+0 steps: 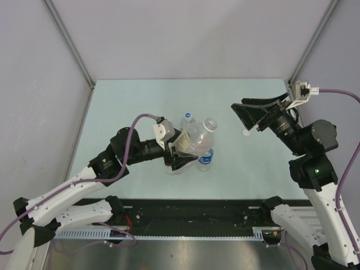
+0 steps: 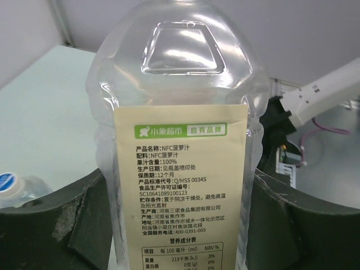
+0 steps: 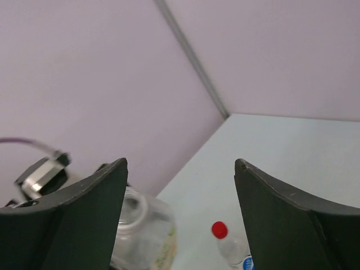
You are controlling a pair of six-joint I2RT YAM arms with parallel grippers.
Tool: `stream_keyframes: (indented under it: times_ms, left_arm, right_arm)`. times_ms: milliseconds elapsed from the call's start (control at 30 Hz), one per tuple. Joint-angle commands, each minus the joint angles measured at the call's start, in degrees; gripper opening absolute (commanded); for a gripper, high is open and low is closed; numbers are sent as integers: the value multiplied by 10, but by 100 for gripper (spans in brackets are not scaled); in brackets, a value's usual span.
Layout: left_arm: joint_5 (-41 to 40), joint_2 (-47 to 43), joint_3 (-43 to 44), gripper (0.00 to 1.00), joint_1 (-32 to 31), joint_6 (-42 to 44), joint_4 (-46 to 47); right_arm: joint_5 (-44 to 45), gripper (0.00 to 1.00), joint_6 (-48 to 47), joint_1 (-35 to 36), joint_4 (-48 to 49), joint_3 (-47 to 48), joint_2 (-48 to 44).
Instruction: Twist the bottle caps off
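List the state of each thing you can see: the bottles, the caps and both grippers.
Large bottle: tilted, held, mouth looks uncapped.
White cap: loose on the table.
Red cap: on its bottle.
Blue cap: on its bottle.
Left gripper: shut on the large bottle.
Right gripper: open, empty.

A pale green worktop (image 1: 140, 101) sat enclosed by plain lilac-grey walls (image 1: 185, 34), with metal corner posts (image 1: 68, 42), evenly lit.
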Motion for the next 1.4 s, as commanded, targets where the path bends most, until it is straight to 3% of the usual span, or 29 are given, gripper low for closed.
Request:
stream_keyframes:
  times_ms: [0,300,867,967,1233,1267,1333,1367]
  left_arm:
    - [106,38,53,1,3,14,3]
    - [133,79,83,2,1,-12,15]
    - [129,98,100,3,-1,-6,7]
    - [129,97,98,3,-1,-6,9]
    - [127,90,92,12,-1,-4,8]
    - [125,89,91,18,-1,-3,9]
    - [123,87,90,29,-1,-1,8]
    - [117,85,90,39,-1,0,8]
  right_arm:
    - [-152,82,11,5,14,5,-10]
    - [-159,88,-28,32,-52,12,-21]
    - [-75,83,-78,149,-87,13,-11]
    - [-64,74,-84,159,-91,13,-7]
    - [-51,36,-87,165,-91,13,-9]
    - [-51,32,-87,165,-91,13,-10]
    - [-50,13,-86,165,-92,13,-10]
    - [-50,7,-85,166,-91,13,-11]
